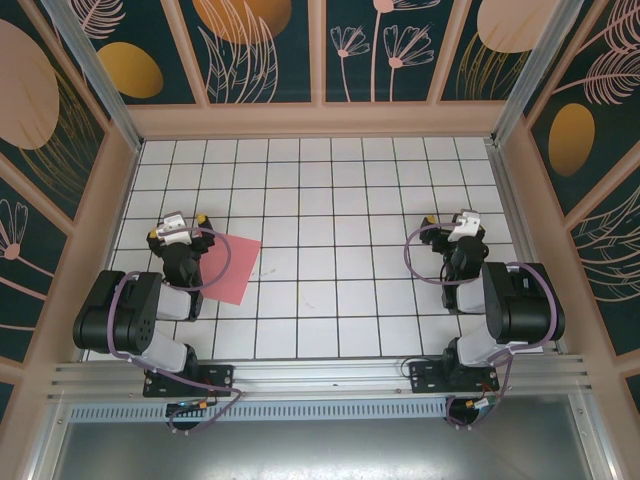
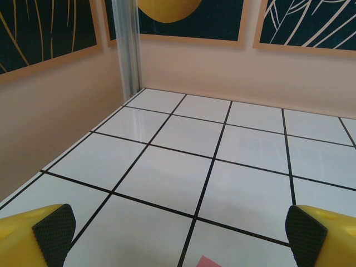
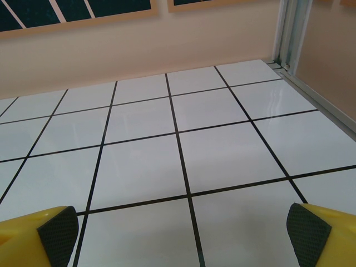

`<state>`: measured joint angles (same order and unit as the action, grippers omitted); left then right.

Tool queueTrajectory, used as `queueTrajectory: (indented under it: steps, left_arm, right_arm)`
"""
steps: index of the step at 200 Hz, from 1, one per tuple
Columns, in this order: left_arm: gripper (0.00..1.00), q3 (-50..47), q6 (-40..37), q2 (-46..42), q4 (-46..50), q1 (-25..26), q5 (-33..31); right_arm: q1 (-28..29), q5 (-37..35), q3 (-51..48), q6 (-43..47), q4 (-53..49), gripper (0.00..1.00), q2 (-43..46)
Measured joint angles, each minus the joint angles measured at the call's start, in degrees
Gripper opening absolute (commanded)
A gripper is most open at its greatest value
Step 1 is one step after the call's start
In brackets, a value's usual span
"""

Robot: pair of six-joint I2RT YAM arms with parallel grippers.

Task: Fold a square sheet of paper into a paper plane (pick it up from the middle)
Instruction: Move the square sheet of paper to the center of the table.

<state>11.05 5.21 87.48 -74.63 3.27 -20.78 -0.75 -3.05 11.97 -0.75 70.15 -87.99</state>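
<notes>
The tabletop [image 1: 330, 190] is a white grid of tiles with black lines, walled in by panels [image 1: 260, 50] painted with leaves and flowers. On its left side the left arm [image 1: 130, 315] reaches forward from its base. The left arm's jaws stand spread wide and hold nothing, with the yellow fingertips [image 1: 204, 216] well apart above the tiles. In the left wrist view the dark pads [image 2: 53, 228] sit at the two lower corners with bare tile between them.

The square sheet of paper [image 1: 232, 262] lies flat on the tabletop just right of that wrist. It is turned a little against the grid, and its left edge is hidden under the arm. A small pink corner [image 2: 207, 261] at the bottom of the left wrist view is probably this sheet, though too little shows to be sure.

Well apart, on the right side, the right arm [image 1: 515, 300] points forward too. The right arm's jaws are likewise spread wide with nothing between them, and their pads [image 3: 55, 231] frame plain white tile near a metal corner post [image 3: 292, 33].
</notes>
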Motion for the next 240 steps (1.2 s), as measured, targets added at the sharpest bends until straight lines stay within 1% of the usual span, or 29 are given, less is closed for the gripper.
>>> queueTrajectory:
  steps: [169, 221, 240]
  left_arm:
    - [0.99, 0.0, 0.0, 0.0, 0.0, 0.0, 0.0]
    - [0.99, -0.1, 0.0, 0.0, -0.5, 0.0, 0.5]
    - [0.99, -1.6, 0.0, -1.4, -1.9, 0.0, 1.0]
  right_arm:
    - [0.0, 0.1, 0.0, 0.0, 0.0, 0.99, 0.0]
    - [-1.0, 2.1, 0.3, 0.0, 0.0, 0.99, 0.0]
    - [-1.0, 3.3, 0.3, 0.3, -0.1, 0.99, 0.0]
